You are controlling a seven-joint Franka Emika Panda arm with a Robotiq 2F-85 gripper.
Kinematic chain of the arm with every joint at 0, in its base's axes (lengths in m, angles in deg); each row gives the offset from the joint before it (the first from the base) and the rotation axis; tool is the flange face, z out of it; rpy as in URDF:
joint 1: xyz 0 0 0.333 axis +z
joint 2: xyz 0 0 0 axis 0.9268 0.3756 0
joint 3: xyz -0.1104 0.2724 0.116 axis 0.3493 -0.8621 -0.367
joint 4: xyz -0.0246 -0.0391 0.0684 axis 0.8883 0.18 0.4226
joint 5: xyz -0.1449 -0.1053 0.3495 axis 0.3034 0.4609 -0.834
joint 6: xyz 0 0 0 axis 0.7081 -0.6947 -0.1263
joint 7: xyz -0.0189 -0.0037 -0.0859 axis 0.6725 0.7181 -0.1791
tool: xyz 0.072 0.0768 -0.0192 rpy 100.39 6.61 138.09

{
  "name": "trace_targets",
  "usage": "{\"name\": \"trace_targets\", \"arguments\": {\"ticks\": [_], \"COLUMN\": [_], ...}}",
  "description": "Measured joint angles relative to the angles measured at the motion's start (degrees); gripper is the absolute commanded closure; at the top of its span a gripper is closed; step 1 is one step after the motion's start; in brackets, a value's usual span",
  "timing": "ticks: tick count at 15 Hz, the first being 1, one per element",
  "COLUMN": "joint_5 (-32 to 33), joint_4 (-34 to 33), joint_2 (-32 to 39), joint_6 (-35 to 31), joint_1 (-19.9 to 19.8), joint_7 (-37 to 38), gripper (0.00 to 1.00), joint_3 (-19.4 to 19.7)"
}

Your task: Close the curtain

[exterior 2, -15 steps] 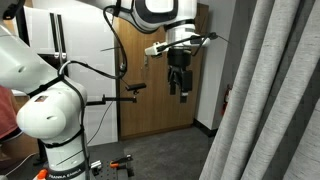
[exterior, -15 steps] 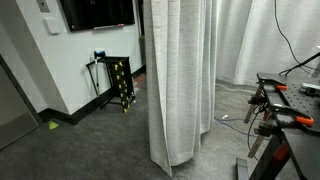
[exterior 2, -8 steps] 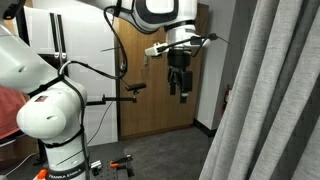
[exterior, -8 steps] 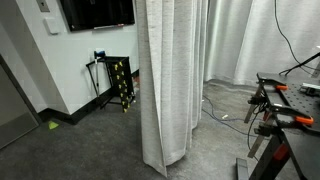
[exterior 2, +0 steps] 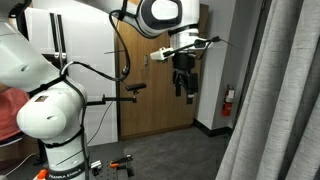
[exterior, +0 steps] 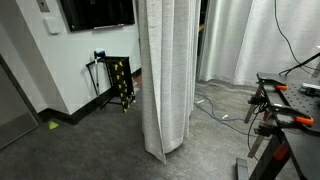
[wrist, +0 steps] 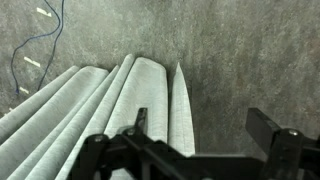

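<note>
The tall light grey-white woven fabric curtain point(exterior: 165, 75) hangs bunched, reaching the floor, with the black wall screen point(exterior: 97, 12) just beside it. My jaws stand wide apart above its folds, gripping nothing. I should pinch one outer fold firmly, then draw it sideways slowly and level.
</note>
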Motion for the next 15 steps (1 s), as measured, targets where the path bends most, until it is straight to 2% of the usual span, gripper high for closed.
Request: {"name": "trace_targets", "arguments": {"ticks": [7, 15], "joint_5": [0.02, -0.03], "joint_4": [-3.63, -15.15], "joint_2": [7.05, 20.89], "joint_6": [-10.39, -16.77], "joint_1": [0.07, 0.14], "joint_7": [2.96, 13.87], "gripper": [0.00, 0.00], "joint_3": [-3.34, -5.33]}}
